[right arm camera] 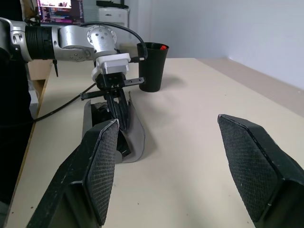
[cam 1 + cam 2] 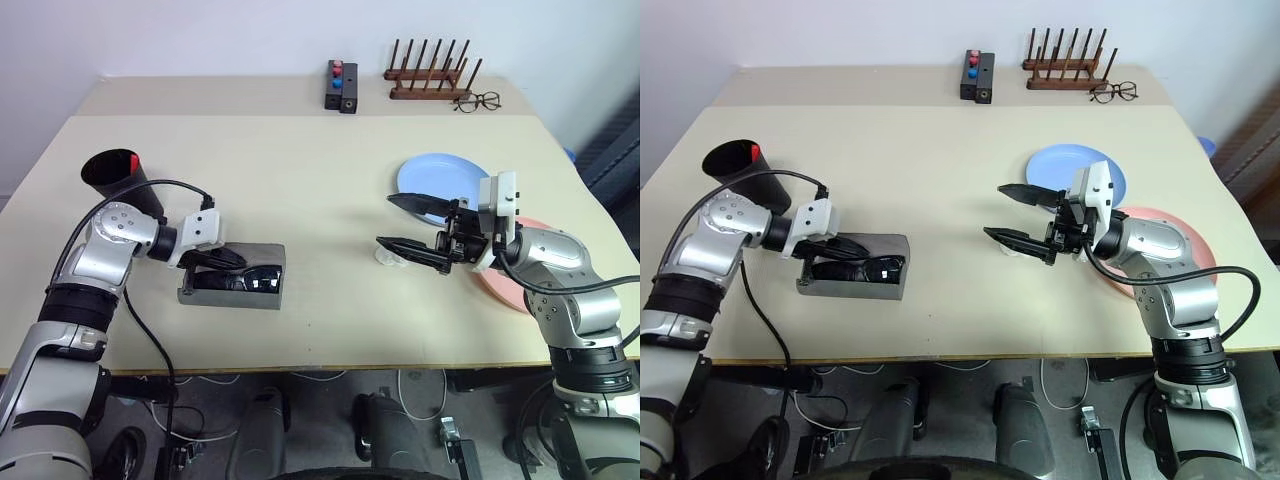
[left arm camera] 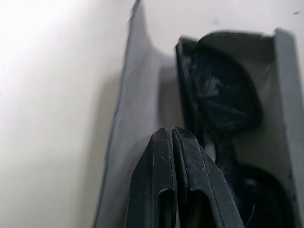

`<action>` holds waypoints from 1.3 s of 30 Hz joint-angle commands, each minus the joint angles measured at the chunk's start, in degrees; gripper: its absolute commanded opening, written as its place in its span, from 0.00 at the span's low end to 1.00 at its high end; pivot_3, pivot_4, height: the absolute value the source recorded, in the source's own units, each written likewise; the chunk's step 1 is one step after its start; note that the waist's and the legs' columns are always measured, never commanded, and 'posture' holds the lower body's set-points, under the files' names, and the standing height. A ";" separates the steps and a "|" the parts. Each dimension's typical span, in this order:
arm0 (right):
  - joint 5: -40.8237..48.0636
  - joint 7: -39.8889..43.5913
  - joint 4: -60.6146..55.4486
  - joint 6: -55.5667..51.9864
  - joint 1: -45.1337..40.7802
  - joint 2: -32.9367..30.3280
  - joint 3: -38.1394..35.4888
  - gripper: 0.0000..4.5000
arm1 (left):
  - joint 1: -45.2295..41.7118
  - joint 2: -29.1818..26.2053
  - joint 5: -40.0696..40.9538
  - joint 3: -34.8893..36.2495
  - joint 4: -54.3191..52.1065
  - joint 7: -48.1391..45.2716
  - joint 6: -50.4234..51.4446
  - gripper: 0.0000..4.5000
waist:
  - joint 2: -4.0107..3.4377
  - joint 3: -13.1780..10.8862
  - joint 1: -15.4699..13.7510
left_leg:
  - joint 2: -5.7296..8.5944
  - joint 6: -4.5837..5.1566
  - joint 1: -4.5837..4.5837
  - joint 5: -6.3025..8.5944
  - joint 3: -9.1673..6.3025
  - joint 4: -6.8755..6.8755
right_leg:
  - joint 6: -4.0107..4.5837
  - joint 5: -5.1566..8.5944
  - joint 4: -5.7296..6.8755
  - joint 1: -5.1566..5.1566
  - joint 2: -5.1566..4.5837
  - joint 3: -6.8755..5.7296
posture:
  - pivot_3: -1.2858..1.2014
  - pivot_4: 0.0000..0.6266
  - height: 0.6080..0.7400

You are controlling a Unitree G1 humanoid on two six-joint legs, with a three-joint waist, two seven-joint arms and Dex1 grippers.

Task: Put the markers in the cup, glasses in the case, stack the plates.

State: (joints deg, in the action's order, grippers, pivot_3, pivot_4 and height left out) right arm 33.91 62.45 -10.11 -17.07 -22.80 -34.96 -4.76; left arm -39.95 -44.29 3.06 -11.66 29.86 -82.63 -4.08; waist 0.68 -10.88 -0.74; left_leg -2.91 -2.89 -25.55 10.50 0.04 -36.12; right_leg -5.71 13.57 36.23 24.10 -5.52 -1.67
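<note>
The black sunglasses (image 2: 256, 280) lie inside the grey case (image 2: 200, 296) at the table's front left. My left gripper (image 2: 238, 259) is shut, its fingertips (image 3: 164, 142) down in the case beside the frame, with nothing seen between them. Behind it stands the black cup (image 2: 120, 182), with a marker's red end (image 2: 133, 160) showing at the rim. My right gripper (image 2: 385, 221) hovers open and empty over the table's middle right. The light blue plate (image 2: 440, 178) lies behind it. The pink plate (image 2: 505, 285) is partly hidden under the right arm.
A wooden peg rack (image 2: 430, 78), wire-framed spectacles (image 2: 477, 101) and a black box with red and blue knobs (image 2: 341, 86) sit along the far edge. A small pale scrap (image 2: 386, 258) lies under the right gripper. The case lies open on the table.
</note>
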 commanded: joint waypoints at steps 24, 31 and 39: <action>0.36 -0.21 -1.44 0.75 -0.85 0.10 -0.59 0.76 | -4.50 -1.93 3.67 1.71 -2.63 -8.44 13.00 0.63 | 0.00 0.00 0.15 | 0.00 0.00 0.01 0.00 -0.01 0.02 | 0.00 0.00 0.00 0.00 0.00 0.00 | 0.52 0.24 1.00; 0.36 -0.27 -1.37 0.83 -0.87 0.26 -0.53 0.76 | -2.13 -2.16 1.25 1.03 -4.42 -6.88 6.64 0.63 | 0.00 0.00 0.12 | 0.00 0.00 0.01 0.00 0.00 0.02 | 0.00 0.00 0.00 0.00 0.00 0.00 | 0.52 0.24 1.00; 0.28 -0.29 -1.33 1.01 -0.76 0.39 -0.52 0.76 | -0.64 -1.79 -2.82 -0.63 -3.97 -3.78 -4.37 0.63 | 0.00 0.00 0.11 | 0.00 0.00 0.01 0.00 0.00 0.02 | 0.00 0.00 0.00 0.00 0.00 0.00 | 0.52 0.24 1.00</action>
State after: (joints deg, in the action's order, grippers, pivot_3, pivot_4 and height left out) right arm 33.87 62.25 -10.08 -17.04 -23.00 -34.80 -4.75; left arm -41.06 -45.47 1.20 -12.23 26.34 -87.04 -6.30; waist 0.67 -10.88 -0.63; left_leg -2.91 -2.89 -25.53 10.50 0.04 -36.09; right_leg -5.71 13.58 36.23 24.10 -5.51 -1.66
